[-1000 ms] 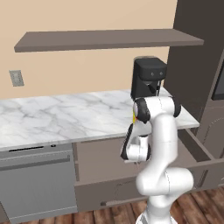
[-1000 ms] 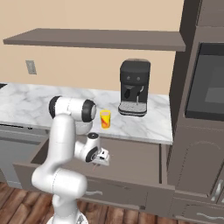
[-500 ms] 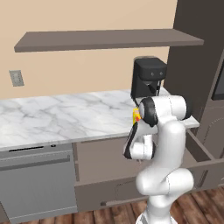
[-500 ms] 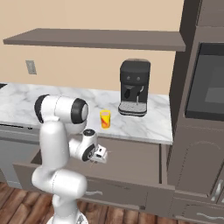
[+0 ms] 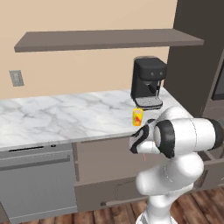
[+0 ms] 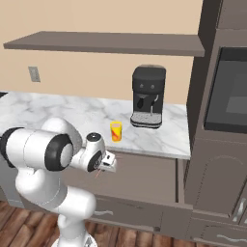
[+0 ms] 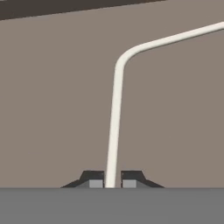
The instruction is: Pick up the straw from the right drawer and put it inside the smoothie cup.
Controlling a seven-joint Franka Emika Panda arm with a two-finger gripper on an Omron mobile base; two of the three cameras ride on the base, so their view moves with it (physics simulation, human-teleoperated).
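My gripper (image 7: 113,182) is shut on the straw (image 7: 114,113), which runs up between the fingertips and bends to the right at its top. In the hand view it looks pale against the brown drawer behind it. In the base views the gripper (image 6: 108,163) hangs over the open right drawer (image 6: 144,212), with a thin red bit of straw (image 6: 98,172) below the hand. The gripper (image 5: 138,143) sits just below the counter's edge. The yellow-orange smoothie cup (image 5: 138,117) stands upright on the marble counter (image 5: 65,118), above and slightly behind the hand; the cup (image 6: 116,131) is apart from it.
A black coffee machine (image 5: 148,83) stands right of the cup. A long shelf (image 6: 106,42) hangs over the counter. The silver dishwasher front (image 5: 35,183) is at the left. A tall cabinet with an oven (image 6: 226,96) closes off the right side.
The arm has swung and the hand has risen out of the drawer with the straw, from low in front of the drawer to just under the counter's edge.
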